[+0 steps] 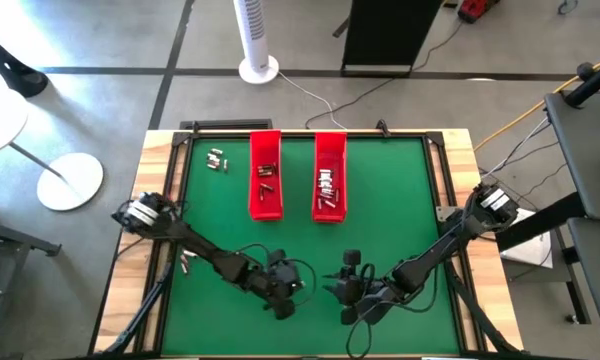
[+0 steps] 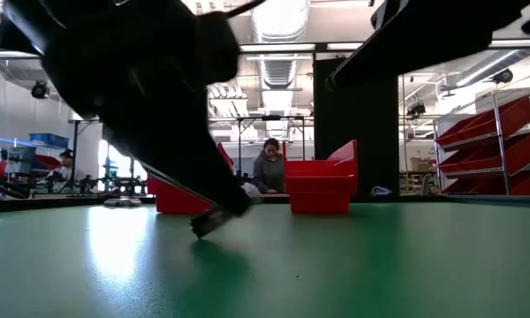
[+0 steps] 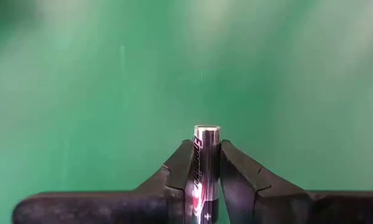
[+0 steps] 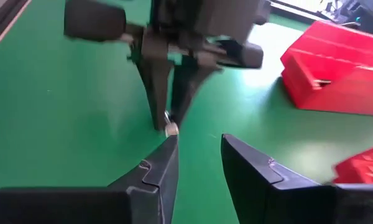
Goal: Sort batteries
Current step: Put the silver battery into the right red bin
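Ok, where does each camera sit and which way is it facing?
High: overhead, looking straight down on the table, both arms.
Low: table height, looking across at the red trays; an arm overhead.
Left wrist: looks past the left hand gripping a battery.
Right wrist: past the open right hand toward the left hand.
Both wrist views share that battery.

I see the top and printed side of the silver cylindrical battery (image 3: 206, 155); the left gripper's (image 3: 205, 171) dark fingers are on either side of its lower body. Loose silvery batteries (image 1: 217, 159) near the table's far-left corner are too small to count.
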Robot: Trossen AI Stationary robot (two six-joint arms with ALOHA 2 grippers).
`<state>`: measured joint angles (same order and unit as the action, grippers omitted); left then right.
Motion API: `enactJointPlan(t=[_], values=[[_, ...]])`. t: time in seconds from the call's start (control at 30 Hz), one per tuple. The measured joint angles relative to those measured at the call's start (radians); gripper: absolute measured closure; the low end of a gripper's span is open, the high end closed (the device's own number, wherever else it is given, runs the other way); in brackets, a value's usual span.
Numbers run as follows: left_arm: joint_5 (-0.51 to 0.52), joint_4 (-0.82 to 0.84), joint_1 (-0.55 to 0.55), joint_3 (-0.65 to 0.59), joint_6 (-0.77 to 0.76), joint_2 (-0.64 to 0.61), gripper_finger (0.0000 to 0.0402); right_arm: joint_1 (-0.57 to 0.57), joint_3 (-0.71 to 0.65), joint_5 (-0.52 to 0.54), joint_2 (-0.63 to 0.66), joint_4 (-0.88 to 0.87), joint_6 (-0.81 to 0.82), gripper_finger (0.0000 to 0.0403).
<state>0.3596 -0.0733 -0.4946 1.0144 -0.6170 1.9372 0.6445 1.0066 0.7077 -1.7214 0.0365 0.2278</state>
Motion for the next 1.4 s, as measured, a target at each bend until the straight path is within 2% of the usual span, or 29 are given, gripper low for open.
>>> enactJointPlan(t=[0.2,0.4,0.57,0.63,0.87,1.03,1.1,1.2,1.33,1.4], values=[[0.007,-0.007,0.017,0.084,0.072,0.101,0.035,-0.02,-0.005,-0.004,-0.143,0.183,0.016,0.0262],[0.014,0.001,0.017,0.098,0.091,0.105,0.0346,-0.038,0.008,-0.015,-0.282,0.23,0.088,0.0236],[0.073,0.02,0.009,0.057,0.112,0.056,0.0319,-0.062,0.016,-0.074,-0.291,0.271,0.119,0.0218],[0.089,0.016,0.009,0.041,0.12,0.026,0.0299,-0.076,0.014,-0.11,-0.291,0.309,0.117,0.0213],[0.123,0.004,-0.008,-0.01,0.214,-0.074,0.022,-0.135,0.011,-0.116,-0.305,0.336,0.102,0.0207],[0.233,0.0,-0.033,-0.153,0.193,-0.209,0.0195,-0.192,0.016,-0.259,-0.362,0.446,0.075,0.0212],[0.289,-0.064,-0.049,-0.247,0.157,-0.283,0.0194,-0.209,0.028,-0.301,-0.394,0.49,0.065,0.0216],[0.365,-0.246,-0.094,-0.403,0.128,-0.382,0.0196,-0.224,0.056,-0.307,-0.443,0.497,0.061,0.0226],[0.479,-0.586,-0.149,-0.591,0.154,-0.458,0.0202,-0.234,0.077,-0.321,-0.479,0.489,0.044,0.0247],[0.499,-0.753,-0.166,-0.664,0.195,-0.474,0.0204,-0.234,0.077,-0.325,-0.479,0.476,0.043,0.0262]])
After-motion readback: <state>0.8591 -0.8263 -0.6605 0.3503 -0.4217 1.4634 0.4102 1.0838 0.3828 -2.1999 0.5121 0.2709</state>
